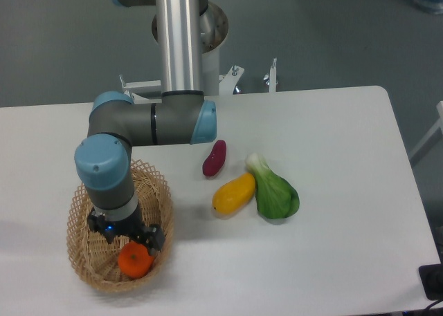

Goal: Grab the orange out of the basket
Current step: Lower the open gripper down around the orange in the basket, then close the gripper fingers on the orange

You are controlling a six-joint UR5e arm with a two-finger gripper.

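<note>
Your gripper (131, 241) sits over the orange (135, 261) in the basket (83, 261); its fingers are open. Squash (234, 193), greens (275, 191) lie close together.

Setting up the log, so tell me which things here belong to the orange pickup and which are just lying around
Part of the job: the orange, the basket, the hand.
Just lying about: purple sweet potato, yellow squash, green bok choy.

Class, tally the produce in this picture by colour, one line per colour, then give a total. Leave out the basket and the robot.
Orange: 1, the orange in the basket
Yellow: 1, the squash-like piece
Purple-red: 1, the elongated piece
Green: 1, the leafy vegetable
Total: 4
</note>
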